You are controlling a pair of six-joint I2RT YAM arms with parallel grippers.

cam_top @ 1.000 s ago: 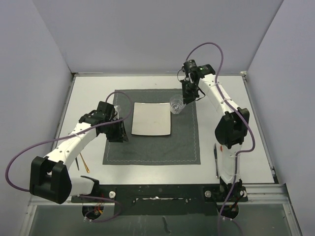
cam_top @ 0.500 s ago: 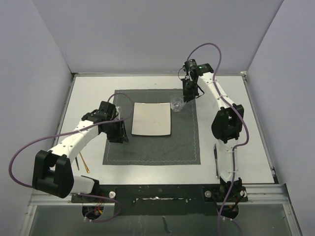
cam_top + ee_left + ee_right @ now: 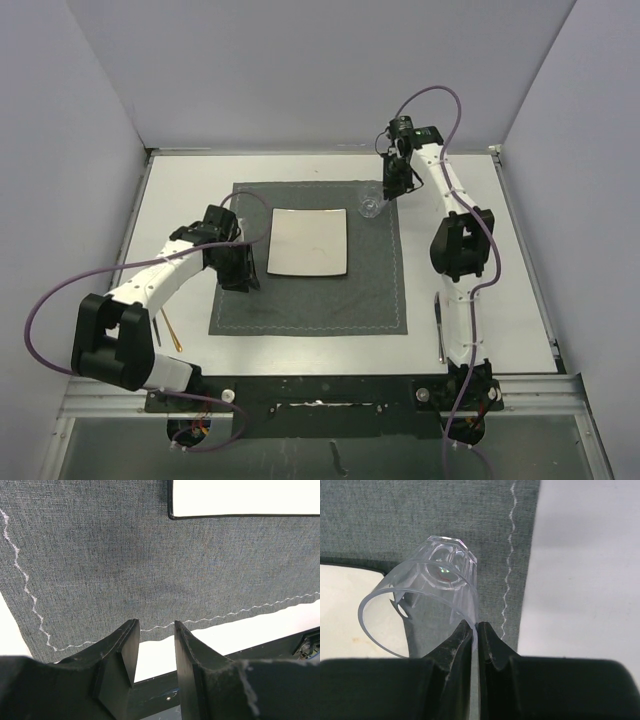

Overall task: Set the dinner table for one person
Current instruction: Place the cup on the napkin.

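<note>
Now your right gripper (image 3: pixel 474 628) pinches the glass (image 3: pixel 425 597) by its rim at the far right corner of the mat (image 3: pixel 300 300). Your left gripper (image 3: pixel 155 632) hangs narrowly parted and empty beside the plate (image 3: pixel 308 242). The table (image 3: pixel 190 190) lies beneath.

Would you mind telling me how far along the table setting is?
Done: the placemat lies on the table with the plate on it. In hand: the right gripper pinches the glass by its rim, tilted, over the placemat's far right corner. The left gripper is open and empty. Left: setting the glass down and bringing over the thin sticks lying on the table beside the placemat.
</note>
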